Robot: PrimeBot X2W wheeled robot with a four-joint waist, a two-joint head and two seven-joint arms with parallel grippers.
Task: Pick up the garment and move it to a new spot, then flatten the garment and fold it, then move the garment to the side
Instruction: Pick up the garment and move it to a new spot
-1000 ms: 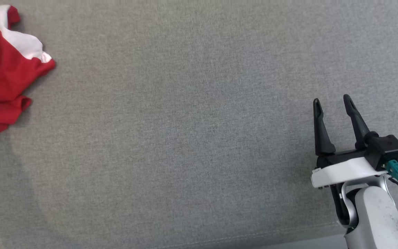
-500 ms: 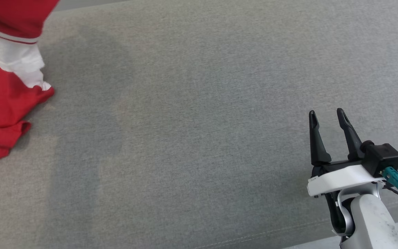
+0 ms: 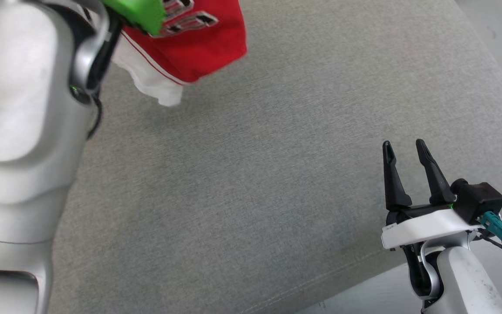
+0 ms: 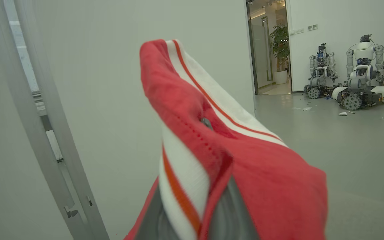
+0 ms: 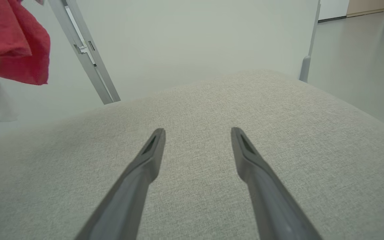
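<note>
Both fingers [image 4: 231, 213] of your left gripper [image 4: 207, 124] are pressed together on the garment [image 3: 198, 43]. In the left wrist view the red and white cloth is bunched over them, so you see grey strips low down and a small grey tip among the folds. The garment hangs from that gripper over the cushion's [image 3: 251, 183] far left part, with a white hem lowest and red cloth with lettering above it. In the right wrist view the cloth hangs high at the upper left, clear above the grey fabric. Your left arm [image 3: 20, 113] looms large and pale down the left side of the head view, just beside the garment.

Your right gripper [image 3: 403, 145] stands near the cushion's near right edge. Its two fingers are spread wide with nothing between them, and they point toward the far edge. In its own wrist view they lie low over bare fabric; they do not touch it but sit a little above.

Beyond the cushion's far edge you have a pale wall [image 5: 195, 40] and a slanted metal post [image 5: 85, 56]. Further out, the left wrist view shows a grey floor [image 4: 345, 146], a doorway [image 4: 268, 46] with a potted plant [image 4: 280, 43], and two wheeled robots [image 4: 362, 76] parked by the far wall
</note>
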